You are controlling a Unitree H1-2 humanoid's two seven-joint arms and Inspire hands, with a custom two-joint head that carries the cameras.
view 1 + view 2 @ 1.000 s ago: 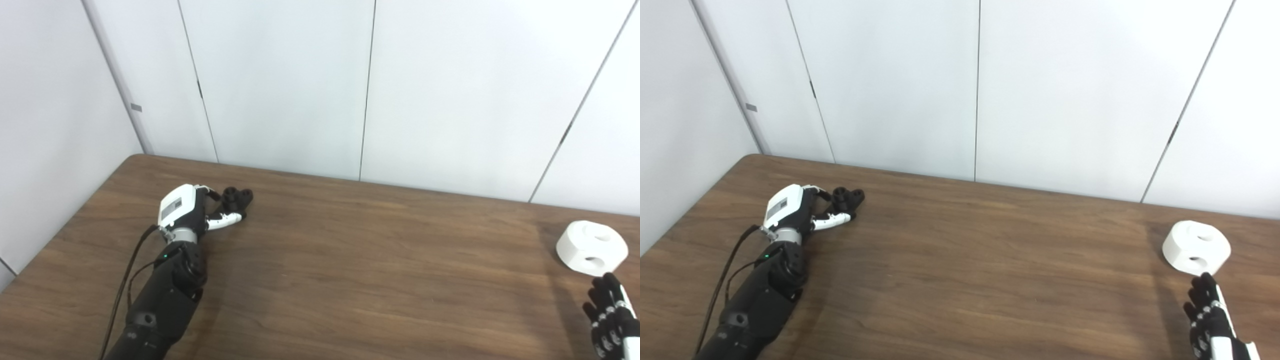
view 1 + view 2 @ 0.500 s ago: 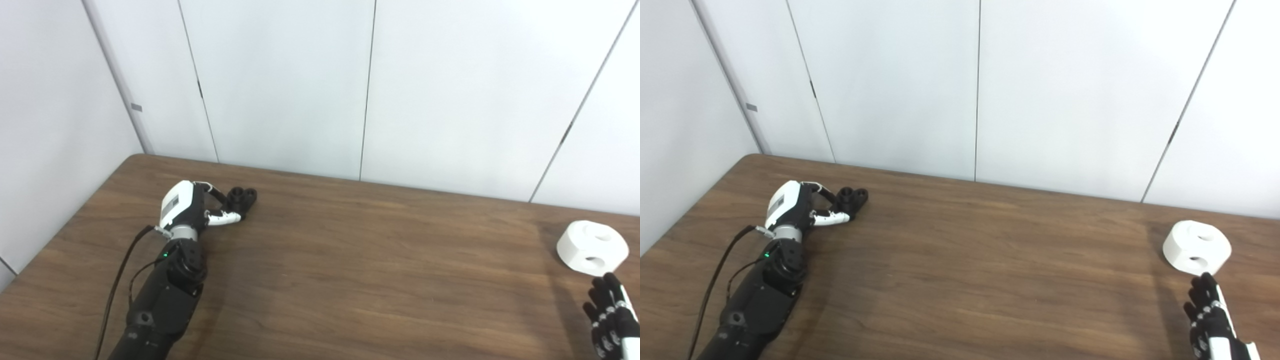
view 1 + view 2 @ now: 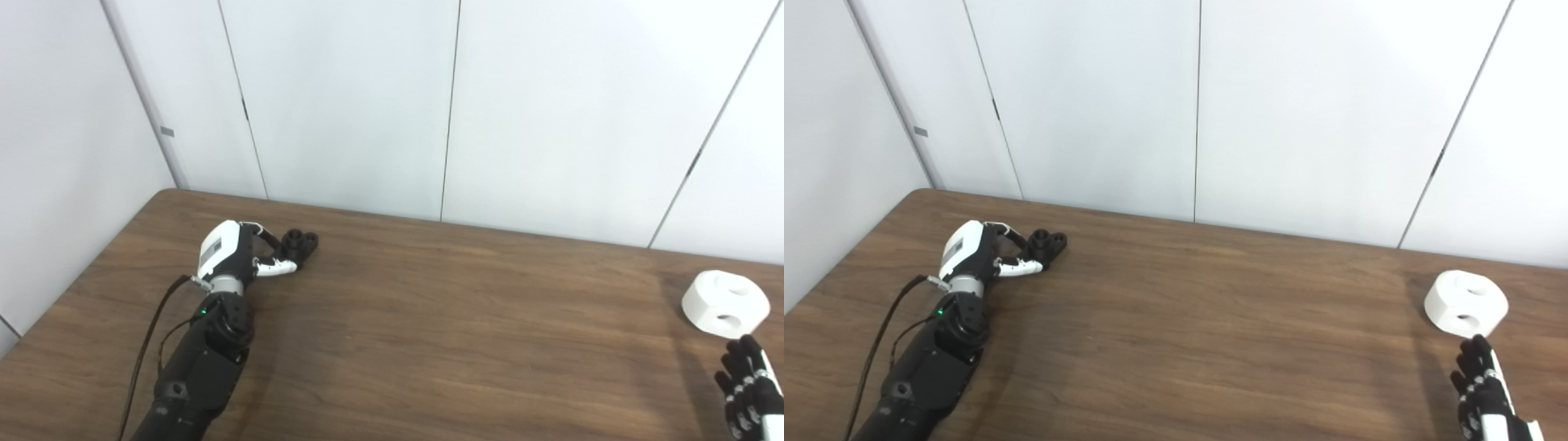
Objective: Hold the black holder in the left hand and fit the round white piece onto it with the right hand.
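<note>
While the left hand point(image 3: 236, 257) curls loosely around the black holder point(image 3: 300, 242) on the table point(image 3: 429, 318), the right hand point(image 3: 1482, 386) waits open-fingered, empty, just below the round white piece point(image 3: 1466, 302)

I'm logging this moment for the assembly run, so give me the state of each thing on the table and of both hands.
black holder: resting on the table, not lifted, left hand's fingers curled beside it.
round white piece: resting on the table at the far right, untouched, holes facing up and to the front.
left hand: at the holder; a firm grip cannot be confirmed.
right hand: open, fingers spread, just short of the white piece.
table: bearing both parts, far apart.
</note>
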